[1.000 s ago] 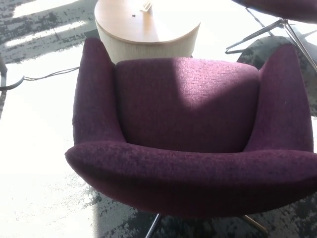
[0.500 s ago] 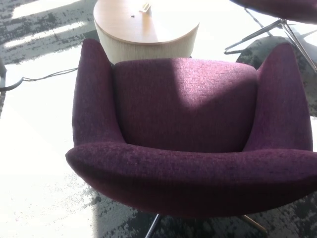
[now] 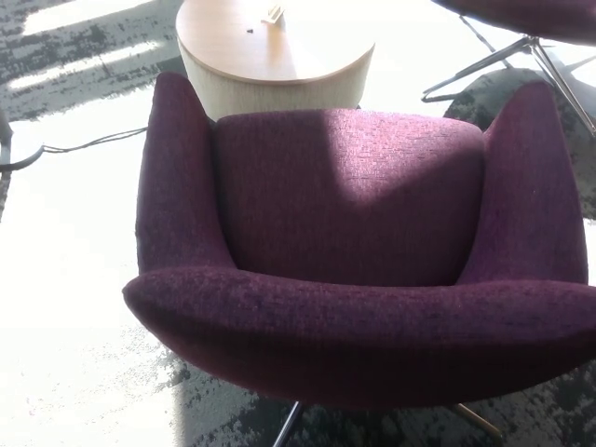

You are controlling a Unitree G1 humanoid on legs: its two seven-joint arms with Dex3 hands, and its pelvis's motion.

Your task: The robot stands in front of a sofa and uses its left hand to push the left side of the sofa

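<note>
round wooden table [image 3: 270,56] up top, small light object [image 3: 274,13] on it | second purple chair [image 3: 531,14] top right, metal legs [image 3: 521,56] showing | black cable [image 3: 88,142] across sunlit floor, left | dark patterned carpet [image 3: 56,47]

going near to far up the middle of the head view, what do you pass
Sofa backrest → sofa seat cushion → round wooden table. No robot hand is in view.
</note>
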